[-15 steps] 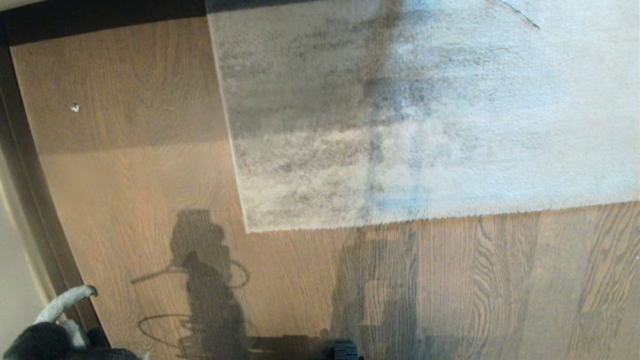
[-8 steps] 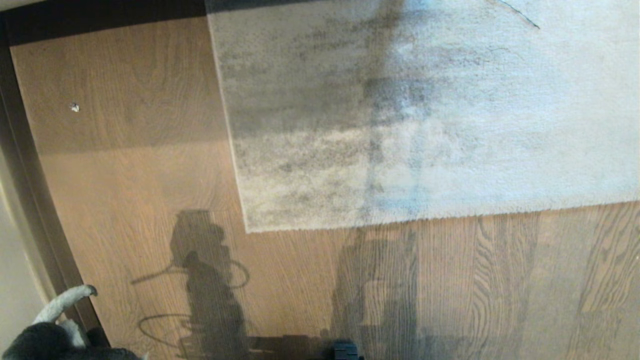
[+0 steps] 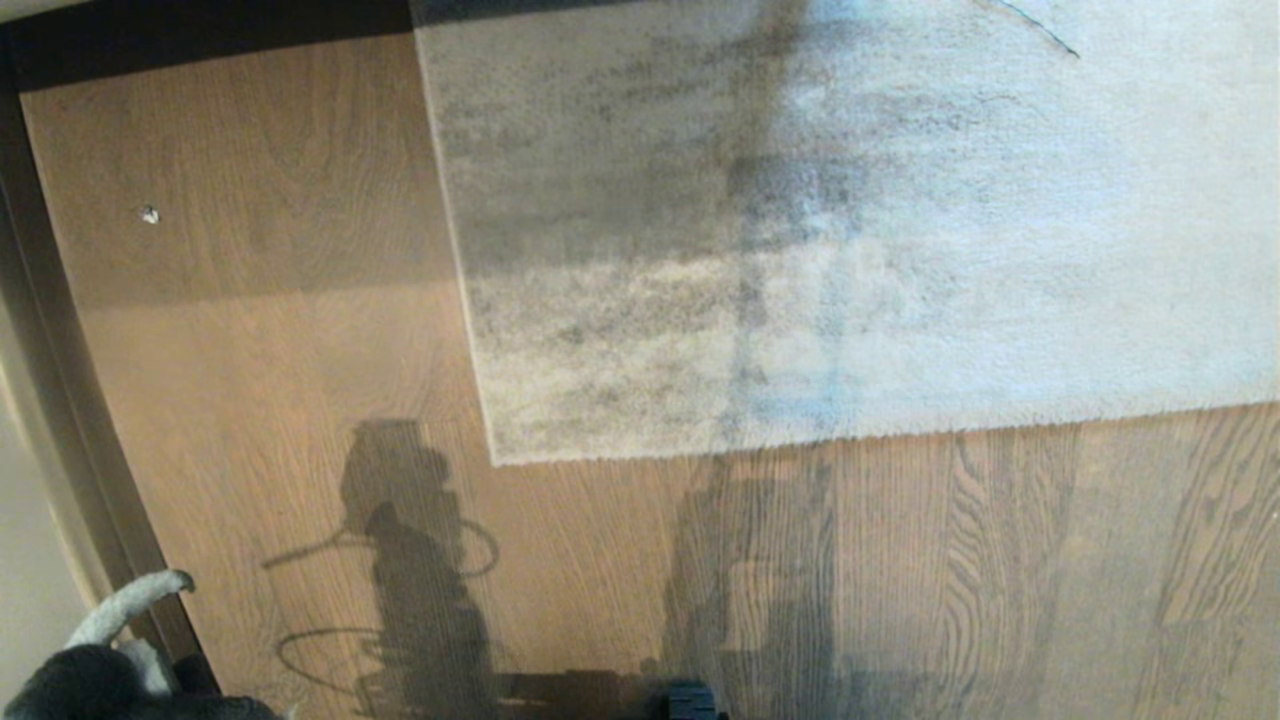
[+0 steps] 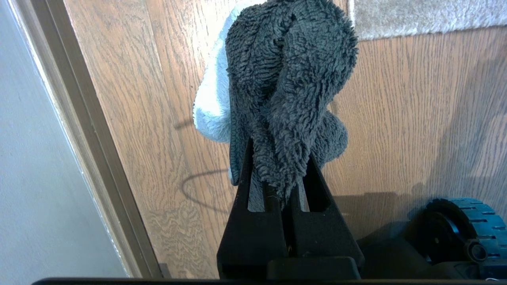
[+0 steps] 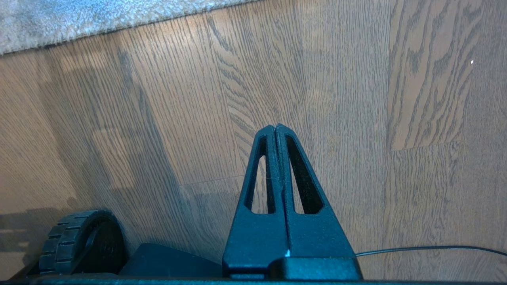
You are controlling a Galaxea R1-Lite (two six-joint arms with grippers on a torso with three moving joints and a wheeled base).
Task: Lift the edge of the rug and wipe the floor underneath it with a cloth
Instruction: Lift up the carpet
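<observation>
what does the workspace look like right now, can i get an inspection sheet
surface: brown wood-grain floor, shadows of the robot on it
job's things: rug lies flat, no edge lifted; cloth is clamped in the left gripper
clutter: one small pale speck on the floor left of the rug
grippers: left gripper shut on the cloth; right gripper shut, empty, above bare floor
cables: thin black cable on the floor near the right gripper
surroundings: dark baseboard along a wall at left; base wheels visible
</observation>
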